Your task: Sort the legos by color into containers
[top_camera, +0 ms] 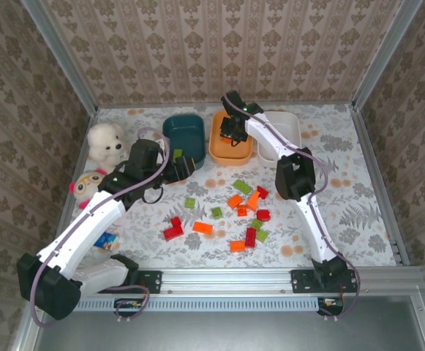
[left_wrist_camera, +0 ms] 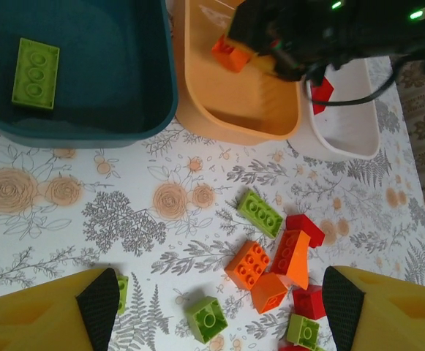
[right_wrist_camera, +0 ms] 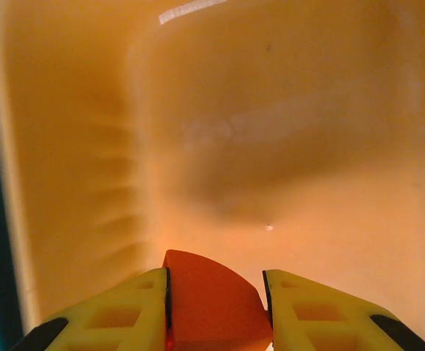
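My right gripper point(top_camera: 230, 133) hangs over the orange tub point(top_camera: 219, 152), shut on an orange lego point(right_wrist_camera: 211, 303) whose wedge sticks out between the pads; the same lego point(left_wrist_camera: 230, 53) shows above the tub's floor point(left_wrist_camera: 230, 110). My left gripper point(left_wrist_camera: 221, 300) is open above the table near the dark teal tub point(top_camera: 185, 130), with nothing between its fingers point(left_wrist_camera: 99, 306). One light green lego point(left_wrist_camera: 35, 73) lies in the teal tub point(left_wrist_camera: 124, 124). A red lego point(left_wrist_camera: 322, 92) lies in the white tub point(left_wrist_camera: 344, 142). Several red, orange and green legos point(top_camera: 245, 212) are scattered mid-table.
Two plush toys, one white point(top_camera: 107, 142) and one with a pink cap point(top_camera: 88, 187), sit at the left wall. A small blue card-like item point(top_camera: 107, 240) lies by the left arm. Patterned walls close in the table's back and sides.
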### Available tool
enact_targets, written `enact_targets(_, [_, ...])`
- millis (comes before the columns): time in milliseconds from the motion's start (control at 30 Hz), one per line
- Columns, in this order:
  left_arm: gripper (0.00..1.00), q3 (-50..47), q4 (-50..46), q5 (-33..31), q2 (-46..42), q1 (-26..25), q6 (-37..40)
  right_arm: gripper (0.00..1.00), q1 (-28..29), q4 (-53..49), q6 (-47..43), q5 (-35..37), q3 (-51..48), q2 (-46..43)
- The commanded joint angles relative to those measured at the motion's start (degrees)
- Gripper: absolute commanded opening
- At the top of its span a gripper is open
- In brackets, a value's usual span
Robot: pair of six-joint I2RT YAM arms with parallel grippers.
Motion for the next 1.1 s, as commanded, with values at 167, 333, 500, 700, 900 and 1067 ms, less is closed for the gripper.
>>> enact_targets(167, [0.77, 1.94, 1.13, -0.53, 1.07, 0.64, 1.56, 0.27, -0.15, -4.5, -1.55, -7.42, 1.88, 2.6])
enact_targets(333, [0.77, 1.66, 1.47, -0.66, 1.83, 0.66, 1.45, 0.42, 0.34, -5.58, -1.75, -8.11, 0.93, 2.2])
enact_targets(500, [0.77, 1.76, 1.13, -0.74, 2.24, 0.72, 1.34, 0.6, 0.26, -5.73, -2.63, -6.1, 0.82, -1.87])
enact_targets(700, [0.77, 1.53, -0.83, -2.06, 1.61, 0.71, 1.67, 0.6, 0.25, -5.48, -4.28, -2.2, 0.65, -11.61])
enact_targets(900, [0.77, 1.16, -4.26, -3.52, -0.04, 0.73, 2.22, 0.6, 1.52, -4.0, -7.94, 0.96, -4.56, -23.36])
enact_targets(1067, [0.77, 0.04, -6.79, -4.74, -2.19, 0.9, 1.8, 0.6, 5.14, 2.95, -13.05, 1.87, -21.58, -38.59])
